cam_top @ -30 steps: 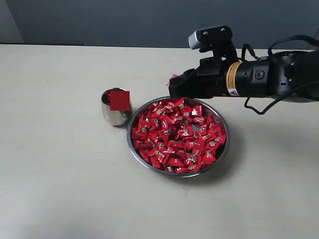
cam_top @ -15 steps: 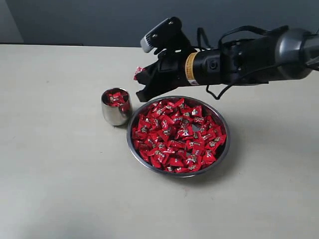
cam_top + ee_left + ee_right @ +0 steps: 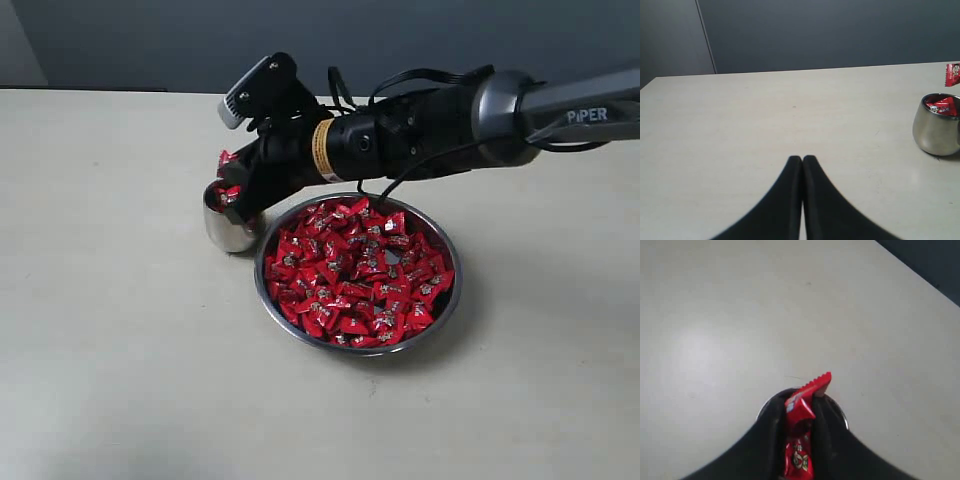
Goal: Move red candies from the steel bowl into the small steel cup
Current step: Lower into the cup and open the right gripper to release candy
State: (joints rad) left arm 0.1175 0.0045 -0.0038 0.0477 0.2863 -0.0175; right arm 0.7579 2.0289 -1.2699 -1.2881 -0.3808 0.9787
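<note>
Red candy (image 3: 810, 388) in right hand (image 3: 800, 406), over small steel cup (image 3: 226, 233)

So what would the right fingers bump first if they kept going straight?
Probably the small steel cup: its mouth sits just beyond the right fingers, which pinch a red candy. Depth is unclear.

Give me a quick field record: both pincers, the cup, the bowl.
right pincer: shut on held candy, directly above the small steel cup
left pincer: shut, empty, apart from the cup
cup contents: a few candies inside
steel bowl: heaped with red candies, beside the cup
release: not yet done
</note>
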